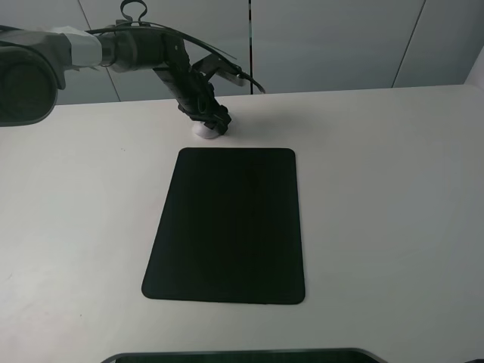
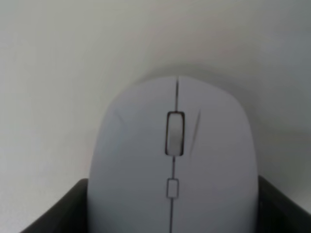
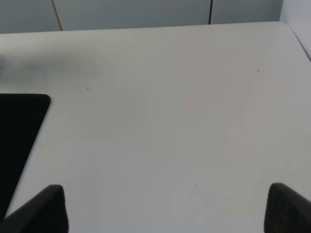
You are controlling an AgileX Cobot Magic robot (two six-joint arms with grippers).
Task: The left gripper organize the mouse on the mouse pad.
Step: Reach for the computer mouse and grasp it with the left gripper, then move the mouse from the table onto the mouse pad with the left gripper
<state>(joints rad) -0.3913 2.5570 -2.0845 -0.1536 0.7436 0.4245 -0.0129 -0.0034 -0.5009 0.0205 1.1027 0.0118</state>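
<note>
The white mouse (image 1: 203, 134) lies on the white table just beyond the far edge of the black mouse pad (image 1: 231, 227), off the pad. My left gripper (image 1: 212, 126) is lowered over it and hides most of it. In the left wrist view the mouse (image 2: 172, 145) fills the picture, scroll wheel facing up, and the gripper (image 2: 172, 213) has a black finger pressed against each side of the shell. It looks shut on the mouse, which still rests on the table. My right gripper (image 3: 165, 213) hovers open over bare table; the pad's corner (image 3: 19, 126) shows beside it.
A dark flat object (image 1: 234, 355) pokes in at the table's near edge. Grey wall panels (image 1: 325, 38) rise behind the table's far edge. White table surface (image 1: 393, 197) stretches to the right of the pad.
</note>
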